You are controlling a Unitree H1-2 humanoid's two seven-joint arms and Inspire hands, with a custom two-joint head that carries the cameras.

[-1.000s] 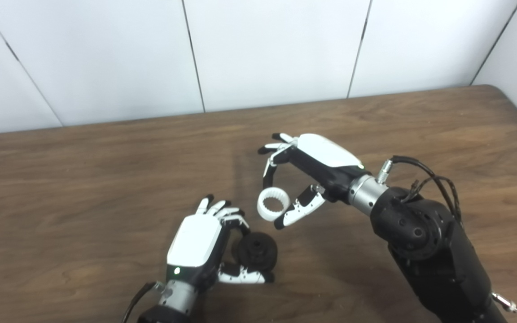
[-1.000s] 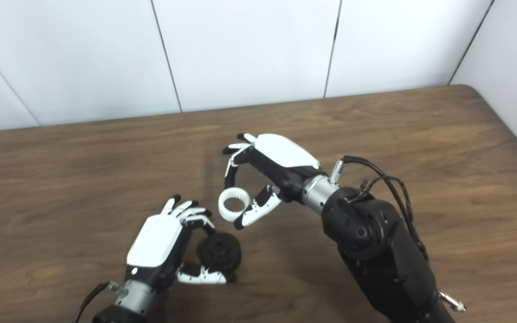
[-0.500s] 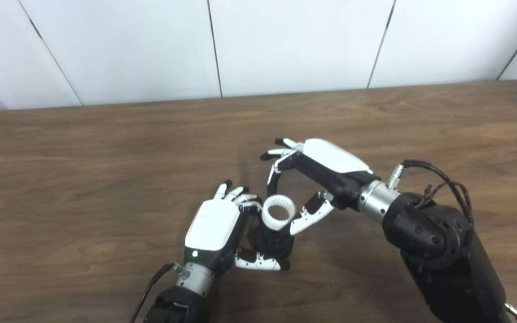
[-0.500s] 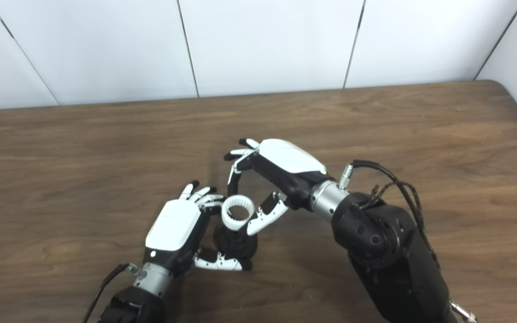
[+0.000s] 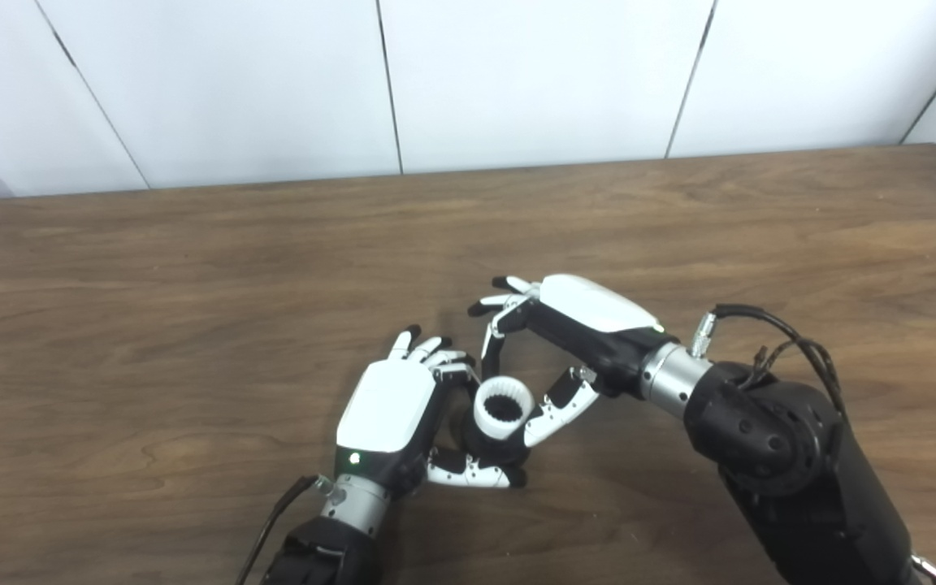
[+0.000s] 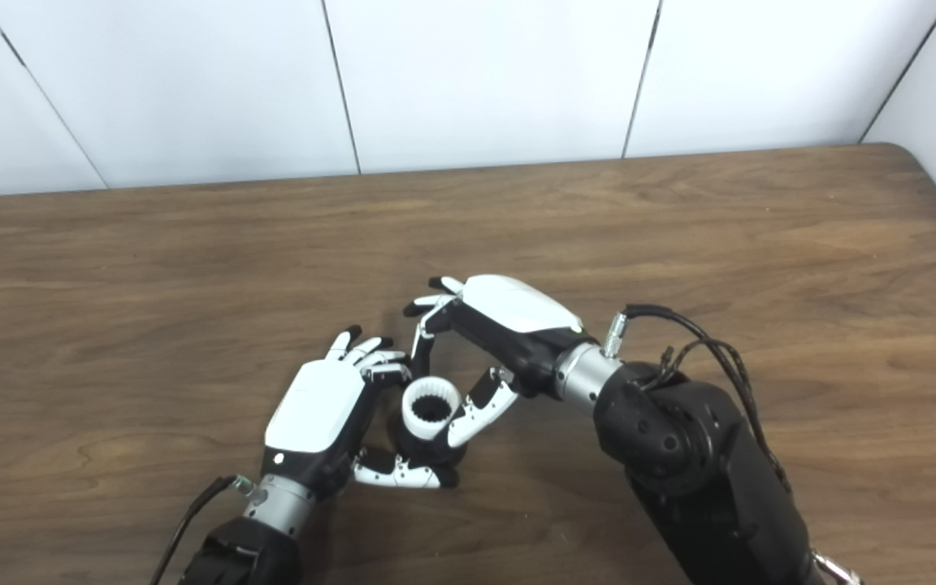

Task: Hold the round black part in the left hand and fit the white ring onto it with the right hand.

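both hands meet low over the table (image 5: 192, 244). left hand (image 5: 391, 406) grips the round black part (image 5: 486, 443) between fingers and thumb. right hand (image 5: 553, 341) pinches the white ring (image 5: 503, 409), which has dropped since half a second ago and now sits on top of the black part. judgement: ring is engaged but probably not fully seated; further downward press appears required.

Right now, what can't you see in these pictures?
- Round black plastic part: mostly hidden in both eye views by the toothed white plastic ring on top and the left hand.
- Whether the ring is fully seated: contact is hidden.
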